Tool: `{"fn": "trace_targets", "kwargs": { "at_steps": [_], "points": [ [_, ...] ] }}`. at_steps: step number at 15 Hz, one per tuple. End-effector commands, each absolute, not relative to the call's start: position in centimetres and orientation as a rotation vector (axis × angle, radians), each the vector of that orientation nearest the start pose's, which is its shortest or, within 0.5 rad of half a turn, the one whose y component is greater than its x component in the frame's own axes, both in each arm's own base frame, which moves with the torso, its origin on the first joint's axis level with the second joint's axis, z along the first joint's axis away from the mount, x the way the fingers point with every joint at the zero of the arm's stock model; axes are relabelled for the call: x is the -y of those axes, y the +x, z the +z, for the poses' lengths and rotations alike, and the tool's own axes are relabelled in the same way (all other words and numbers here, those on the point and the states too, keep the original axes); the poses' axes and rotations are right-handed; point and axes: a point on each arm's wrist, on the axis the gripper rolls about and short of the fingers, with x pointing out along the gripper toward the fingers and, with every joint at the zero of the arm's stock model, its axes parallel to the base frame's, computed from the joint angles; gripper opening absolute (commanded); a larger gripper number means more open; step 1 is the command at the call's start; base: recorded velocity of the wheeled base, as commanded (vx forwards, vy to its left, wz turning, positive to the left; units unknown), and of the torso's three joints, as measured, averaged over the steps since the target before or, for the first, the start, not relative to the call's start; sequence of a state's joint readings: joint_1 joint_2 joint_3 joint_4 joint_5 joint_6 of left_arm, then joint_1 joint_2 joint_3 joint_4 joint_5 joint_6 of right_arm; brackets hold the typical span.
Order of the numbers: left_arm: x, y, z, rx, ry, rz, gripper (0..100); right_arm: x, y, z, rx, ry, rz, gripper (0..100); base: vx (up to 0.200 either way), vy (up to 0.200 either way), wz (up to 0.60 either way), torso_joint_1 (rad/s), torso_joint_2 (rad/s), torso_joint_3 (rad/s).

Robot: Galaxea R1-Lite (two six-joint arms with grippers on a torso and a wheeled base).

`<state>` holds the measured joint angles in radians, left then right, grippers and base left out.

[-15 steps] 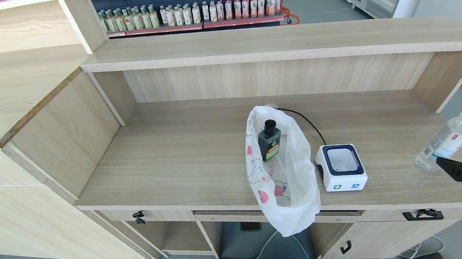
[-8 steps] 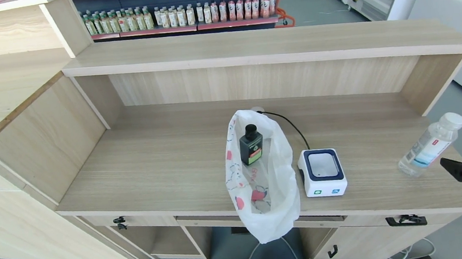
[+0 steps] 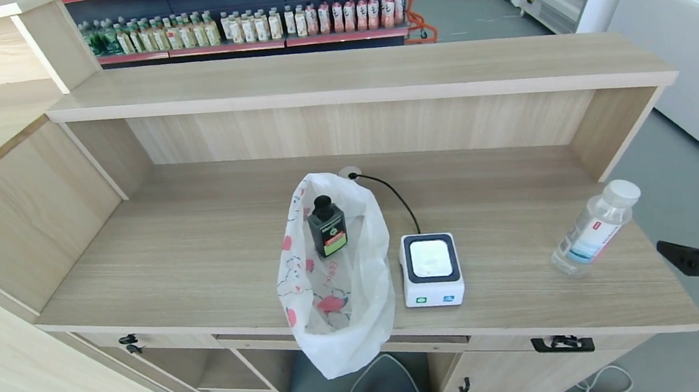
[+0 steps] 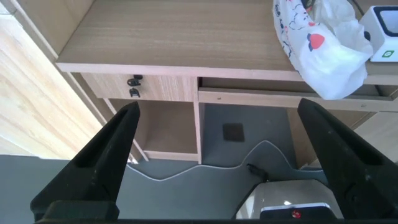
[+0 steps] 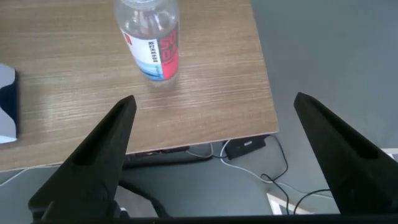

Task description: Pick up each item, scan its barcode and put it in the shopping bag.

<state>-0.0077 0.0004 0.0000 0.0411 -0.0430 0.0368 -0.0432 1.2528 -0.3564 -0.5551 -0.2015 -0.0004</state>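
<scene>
A white shopping bag (image 3: pixel 334 301) with red print stands open on the wooden counter (image 3: pixel 200 257), hanging over its front edge. A black bottle (image 3: pixel 327 227) with a green and red label stands inside it. Right of the bag lies the white barcode scanner (image 3: pixel 431 268), face up. A clear water bottle (image 3: pixel 594 228) with a white cap stands near the counter's right end. My right gripper (image 3: pixel 674 253) is open, just off that end, to the right of the water bottle (image 5: pixel 152 43) and apart from it. My left gripper (image 4: pixel 217 168) is open and holds nothing, raised in front of the counter.
A black cable (image 3: pixel 392 198) runs from the scanner to the back of the counter. A raised shelf (image 3: pixel 350 79) overhangs the back, with a side wall (image 3: pixel 20 217) at the left. Drawers with handles (image 3: pixel 563 343) sit under the front edge. Cables lie on the floor.
The whole head view has shifted left, so the camera moved. Items on the counter keep their places relative to each other. The gap between the right gripper and the water bottle has widened.
</scene>
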Motion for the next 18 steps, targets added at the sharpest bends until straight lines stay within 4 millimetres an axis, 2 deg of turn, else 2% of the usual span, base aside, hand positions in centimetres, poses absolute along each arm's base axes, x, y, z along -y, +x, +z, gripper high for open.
{"fn": "trace_targets", "kwargs": {
  "at_steps": [1, 6, 11, 18],
  "points": [
    [0.1, -2.3, 7.1, -0.041, 0.035, -0.051, 100, 1.2, 17.2, 15.8, -0.362, -0.026, -0.229, 100, 0.0, -0.2, 0.0, 0.002, 0.0, 0.002],
    [0.1, -2.3, 7.1, -0.041, 0.035, -0.051, 100, 0.8, 16.6, 14.5, -0.408, 0.001, -0.117, 100, 0.0, -0.2, 0.0, 0.003, 0.0, 0.005],
    [0.1, -2.3, 7.1, -0.041, 0.033, -0.051, 100, -1.4, 15.8, 14.4, -0.405, 0.008, 0.189, 100, 0.0, 0.0, 0.0, 0.0, 0.0, 0.0],
    [0.1, -2.3, 7.1, -0.041, 0.033, -0.051, 100, -2.1, 16.3, 14.3, -0.375, -0.07, 0.238, 100, 0.0, 0.0, 0.0, 0.0, 0.0, 0.0]
  ]
}}
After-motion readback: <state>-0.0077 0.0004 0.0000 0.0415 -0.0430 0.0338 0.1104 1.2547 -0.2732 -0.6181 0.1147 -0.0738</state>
